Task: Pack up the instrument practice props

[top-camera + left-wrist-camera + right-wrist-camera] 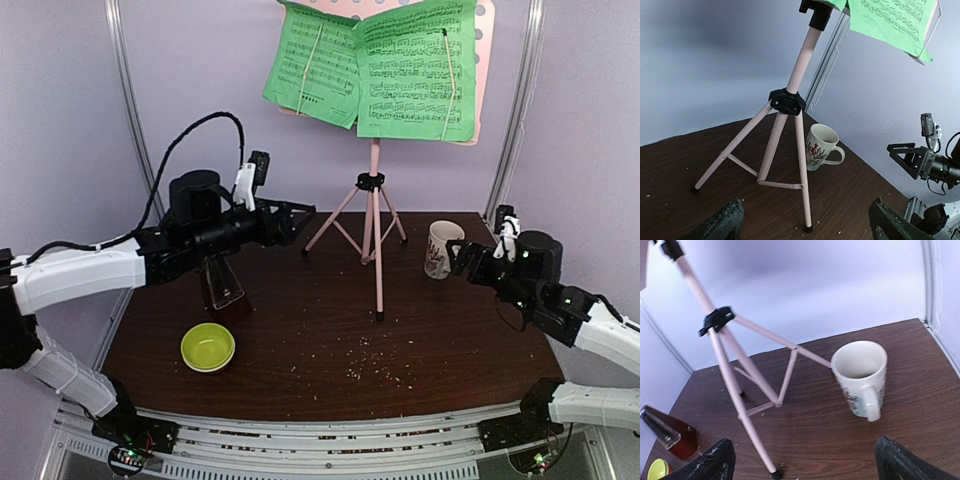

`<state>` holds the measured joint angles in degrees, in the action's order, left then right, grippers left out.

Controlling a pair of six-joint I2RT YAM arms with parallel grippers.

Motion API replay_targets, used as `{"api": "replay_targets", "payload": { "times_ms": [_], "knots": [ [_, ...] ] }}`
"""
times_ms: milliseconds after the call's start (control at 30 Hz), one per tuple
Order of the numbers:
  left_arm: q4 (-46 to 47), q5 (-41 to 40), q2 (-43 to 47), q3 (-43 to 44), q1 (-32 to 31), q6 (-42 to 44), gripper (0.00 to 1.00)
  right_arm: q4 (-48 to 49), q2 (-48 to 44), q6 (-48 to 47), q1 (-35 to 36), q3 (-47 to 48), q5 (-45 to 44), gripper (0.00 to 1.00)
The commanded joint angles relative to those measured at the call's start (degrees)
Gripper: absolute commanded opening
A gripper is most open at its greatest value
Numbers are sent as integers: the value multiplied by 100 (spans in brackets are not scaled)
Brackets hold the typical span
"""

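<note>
Nearest the table's point(330, 350) front edge, toward its left corner, sits the yellow-green bowl point(208, 346). Just behind it stands the dark red metronome point(222, 285) under its clear cover. The pink music stand point(376, 200) is planted mid-table toward the back edge, with the green sheet-music pages point(400, 70) on its desk. The left gripper point(303, 213) and right gripper point(456, 256) both gape wide and empty on either side of the tripod. The stand looks light, stiff and top-heavy, so the pole just above the black hub point(371, 182) seems the safest hold. The pages look flimsy.

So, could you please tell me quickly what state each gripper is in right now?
Left gripper: open, holding nothing.
Right gripper: open, holding nothing.
</note>
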<state>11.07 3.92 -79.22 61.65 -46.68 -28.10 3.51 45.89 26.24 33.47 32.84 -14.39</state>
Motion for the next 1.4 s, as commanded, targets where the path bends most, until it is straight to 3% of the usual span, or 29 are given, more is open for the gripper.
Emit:
{"api": "replay_targets", "payload": {
  "times_ms": [0, 133, 333, 667, 933, 1133, 1267, 1367],
  "knots": [
    [808, 294, -1081, 901, -124, -616, 90, -446, 215, 365, -1275, 144, 1370, 100],
    [863, 476, -2049, 1858, -149, -863, 87, -564, 819, 673, -2289, 462, 2542, 100],
    [870, 602, -3252, 2667, -155, -1355, 79, -586, 1296, 996, -3108, 736, 3116, 100],
    [353, 642, -4630, 4239, -77, -1440, 69, -741, 1389, 1120, -3198, 970, 3530, 100],
    [540, 716, -4969, 4537, 66, -1509, 45, -811, 1491, 1042, -3198, 1136, 3661, 100],
    [420, 1007, -5399, 5192, 104, -1477, 44, -705, 1699, 1055, -3198, 1294, 3820, 100],
    [335, 991, -5536, 5390, 102, -1457, 31, -707, 1690, 1054, -3198, 1318, 3814, 100],
    [219, 878, -5455, 5375, 104, -1323, 16, -709, 1619, 1066, -3198, 1287, 3794, 100]
  ]
}}
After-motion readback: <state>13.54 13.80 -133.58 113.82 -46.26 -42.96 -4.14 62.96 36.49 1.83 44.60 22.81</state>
